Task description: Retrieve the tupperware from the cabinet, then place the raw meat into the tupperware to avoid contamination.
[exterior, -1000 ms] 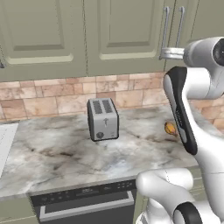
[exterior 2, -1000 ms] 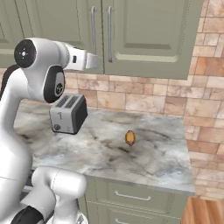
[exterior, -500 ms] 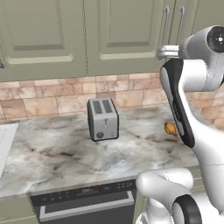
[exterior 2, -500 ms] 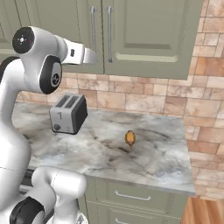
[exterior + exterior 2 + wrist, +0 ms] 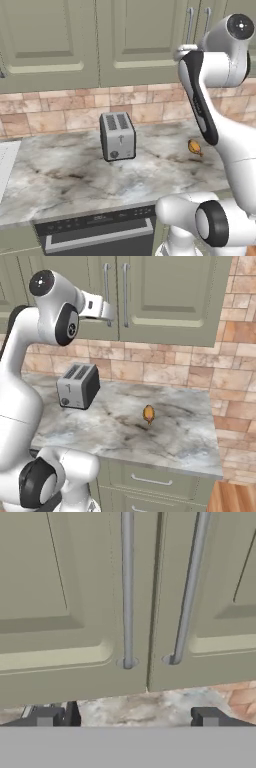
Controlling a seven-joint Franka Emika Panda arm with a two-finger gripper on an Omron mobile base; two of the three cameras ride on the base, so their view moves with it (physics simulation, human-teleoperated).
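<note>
Cabinet [image 5: 75, 612] shut: both panelled doors closed, edges meeting at a thin vertical seam, so nothing of the inside or its shelf to be made out. Two long silver bar handles [image 5: 128, 587] standing upright on either side of that seam, close together, lower ends fixed just above the bottom rail of the doors. No telling from here what sits behind the doors; box for the meat not to be located.

Hand [image 5: 130, 718] raised up in front of the cabinet, just below the lower ends of the handles, fingers [image 5: 50, 717] spread wide apart with nothing between them and touching nothing. Same hand seen in the right base view as a white block [image 5: 102, 308] reaching toward the left door's handle, level with the lower part of the doors; fingertips hard to make out there.

Raw meat [image 5: 149, 414] lying bare on the marbled desk [image 5: 120, 431], a small glossy orange-brown lump, toward the right-hand part of the top and well apart from everything else. Also seen in the left base view [image 5: 195, 147], just beside the arm's white link.

Silver two-slot toaster [image 5: 117, 136] standing upright on the desk near the brick back wall [image 5: 60, 112], slots empty, well to the left of the meat. Dark oven front [image 5: 100, 232] below the desk edge.
</note>
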